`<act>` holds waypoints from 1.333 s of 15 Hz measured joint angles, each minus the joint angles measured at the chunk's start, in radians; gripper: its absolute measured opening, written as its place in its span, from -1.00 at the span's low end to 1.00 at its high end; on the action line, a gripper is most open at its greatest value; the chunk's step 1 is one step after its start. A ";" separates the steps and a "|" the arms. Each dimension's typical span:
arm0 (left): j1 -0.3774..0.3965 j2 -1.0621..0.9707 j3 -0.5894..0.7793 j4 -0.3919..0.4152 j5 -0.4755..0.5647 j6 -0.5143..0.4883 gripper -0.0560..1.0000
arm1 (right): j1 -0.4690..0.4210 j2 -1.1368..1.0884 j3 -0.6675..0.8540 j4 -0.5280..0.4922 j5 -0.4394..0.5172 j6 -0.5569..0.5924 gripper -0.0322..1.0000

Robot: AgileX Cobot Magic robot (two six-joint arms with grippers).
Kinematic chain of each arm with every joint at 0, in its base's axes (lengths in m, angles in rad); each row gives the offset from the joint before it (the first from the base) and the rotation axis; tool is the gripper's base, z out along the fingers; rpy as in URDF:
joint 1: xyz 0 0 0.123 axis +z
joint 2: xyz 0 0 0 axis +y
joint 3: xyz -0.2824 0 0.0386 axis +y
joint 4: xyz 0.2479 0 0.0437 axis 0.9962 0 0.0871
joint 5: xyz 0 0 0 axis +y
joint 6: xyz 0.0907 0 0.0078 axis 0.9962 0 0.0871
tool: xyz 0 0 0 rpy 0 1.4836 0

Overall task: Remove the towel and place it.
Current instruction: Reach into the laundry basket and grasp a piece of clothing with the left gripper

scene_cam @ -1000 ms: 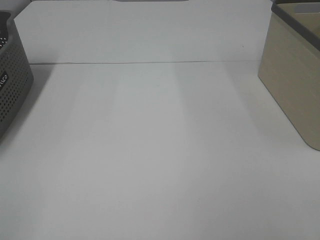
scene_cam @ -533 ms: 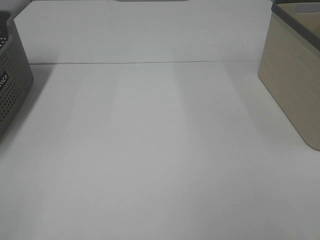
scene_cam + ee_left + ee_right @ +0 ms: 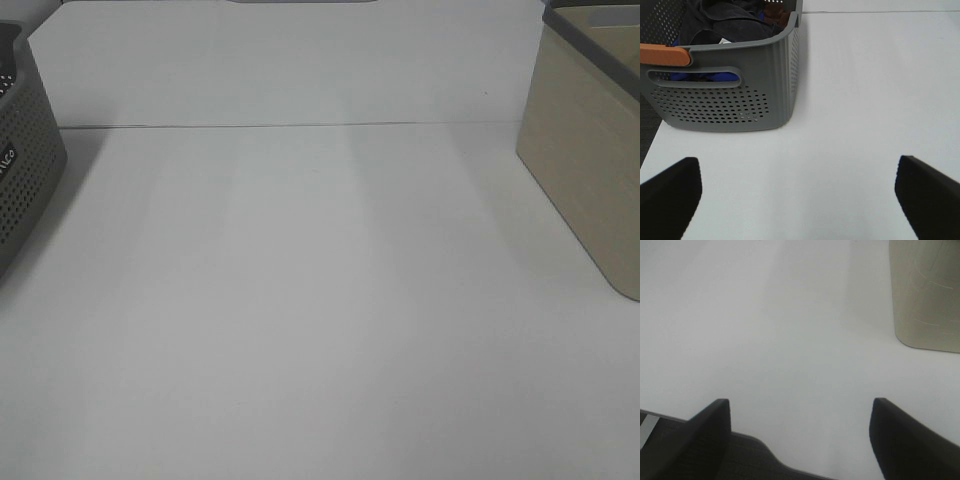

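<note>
Grey perforated plastic forms the basket [image 3: 740, 100] on the left part of the white desk [image 3: 320, 300], with an orange grip [image 3: 665, 54] on its rim. Inside it lies the towel [image 3: 725, 22], a crumpled navy-black heap. Something blue [image 3: 705, 76] shows through the handle slot and a reddish-brown patch [image 3: 776, 12] lies at the far side; what those two are cannot be told. The beige bin [image 3: 585, 170] stands at the right of the desk. Only its rim and outer wall show, so its contents are hidden. In the high view the frame edges cut off both containers.

The left hand [image 3: 797, 167] hovers over bare desk near the basket's handle side, fingers spread wide and holding nothing. The towel lies past it, inside the basket, untouched. The right hand [image 3: 801, 405] is likewise spread wide and empty, over an edge of the desk near the bin, well apart from the towel.
</note>
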 joint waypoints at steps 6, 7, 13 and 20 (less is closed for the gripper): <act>0.000 0.000 0.000 0.001 0.000 0.000 0.99 | 0.000 0.000 0.000 0.000 0.000 0.000 0.53; 0.000 0.009 0.000 0.001 0.000 0.010 0.99 | 0.000 0.000 0.000 0.000 0.000 0.000 0.53; 0.000 0.452 -0.331 0.084 0.081 0.449 0.99 | 0.000 0.000 0.000 0.000 0.000 0.000 0.53; 0.000 1.190 -0.952 0.173 0.132 0.880 0.98 | 0.000 0.000 0.000 0.000 0.000 0.000 0.53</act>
